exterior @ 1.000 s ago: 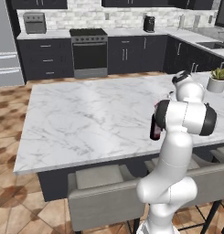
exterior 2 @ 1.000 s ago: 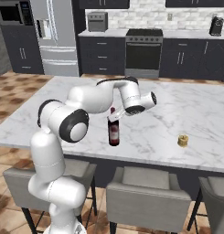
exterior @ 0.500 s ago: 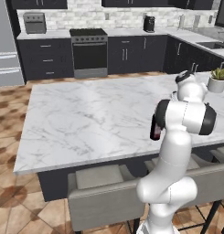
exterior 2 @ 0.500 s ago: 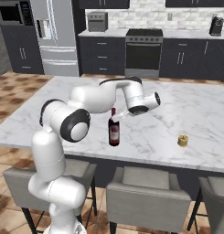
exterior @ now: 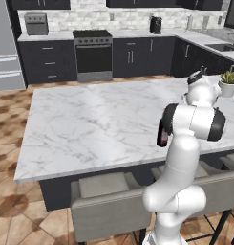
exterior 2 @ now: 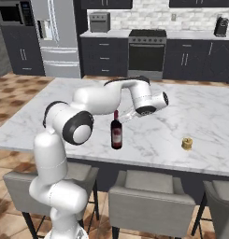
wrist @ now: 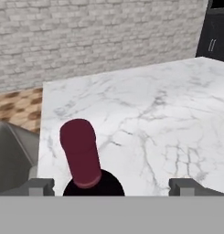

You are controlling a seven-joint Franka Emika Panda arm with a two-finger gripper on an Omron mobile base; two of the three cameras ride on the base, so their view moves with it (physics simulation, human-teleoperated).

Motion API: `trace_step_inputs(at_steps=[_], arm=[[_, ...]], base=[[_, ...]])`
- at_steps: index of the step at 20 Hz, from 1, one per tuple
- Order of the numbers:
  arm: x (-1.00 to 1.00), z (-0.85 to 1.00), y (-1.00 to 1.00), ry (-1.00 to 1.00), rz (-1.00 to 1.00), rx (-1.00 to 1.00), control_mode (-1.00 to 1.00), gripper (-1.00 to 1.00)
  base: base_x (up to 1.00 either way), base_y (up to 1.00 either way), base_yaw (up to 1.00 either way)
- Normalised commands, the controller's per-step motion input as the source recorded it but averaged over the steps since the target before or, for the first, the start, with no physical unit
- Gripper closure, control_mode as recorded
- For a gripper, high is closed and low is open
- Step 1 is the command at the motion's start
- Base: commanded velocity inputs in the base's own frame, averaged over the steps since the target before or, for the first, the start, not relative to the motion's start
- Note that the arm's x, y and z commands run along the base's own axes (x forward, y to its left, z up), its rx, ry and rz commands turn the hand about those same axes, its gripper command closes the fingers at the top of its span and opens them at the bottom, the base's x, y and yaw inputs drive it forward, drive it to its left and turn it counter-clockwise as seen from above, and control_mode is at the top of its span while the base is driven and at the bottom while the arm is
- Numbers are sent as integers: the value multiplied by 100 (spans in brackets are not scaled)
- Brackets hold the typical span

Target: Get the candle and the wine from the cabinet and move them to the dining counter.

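The wine (exterior 2: 116, 133), a dark bottle with a red cap, stands upright on the white marble dining counter (exterior 2: 195, 109) near its front edge. My gripper (exterior 2: 125, 116) hovers open just right of the neck and touches nothing. In the hand view the red cap (wrist: 79, 154) rises left of centre between the open fingertips (wrist: 40, 185), the gripper (wrist: 112, 186) backed off from it. From the left base view the wine (exterior: 162, 135) peeks out behind my elbow. The candle (exterior 2: 186, 143), small and yellowish, sits on the counter to the bottle's right. Only the lower edge of black upper cabinets (exterior 2: 104, 3) shows.
Grey stools (exterior 2: 151, 196) line the counter's near side, and another stool (exterior: 109, 203) is close to my base. A potted plant (exterior: 228, 82) stands at the counter's far right. The stove (exterior: 93, 55) and fridge (exterior 2: 55, 37) stand along the back wall.
The open gripper has drawn slightly away from the bottle's neck. The wine stays standing on the counter and the candle has not moved.
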Motion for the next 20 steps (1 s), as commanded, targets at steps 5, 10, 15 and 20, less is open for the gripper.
trace_step_inputs(at_steps=[5,10,15,20], arm=[[0,40,-10,0,0,0,-100,-100],[-14,58,0,0,-2,0,-100,-100],[-40,54,2,0,-13,-2,-100,-100],[-49,42,25,3,-25,-6,-100,-100]], base=[[0,0,0],[0,0,0],[0,0,0],[0,0,0]])
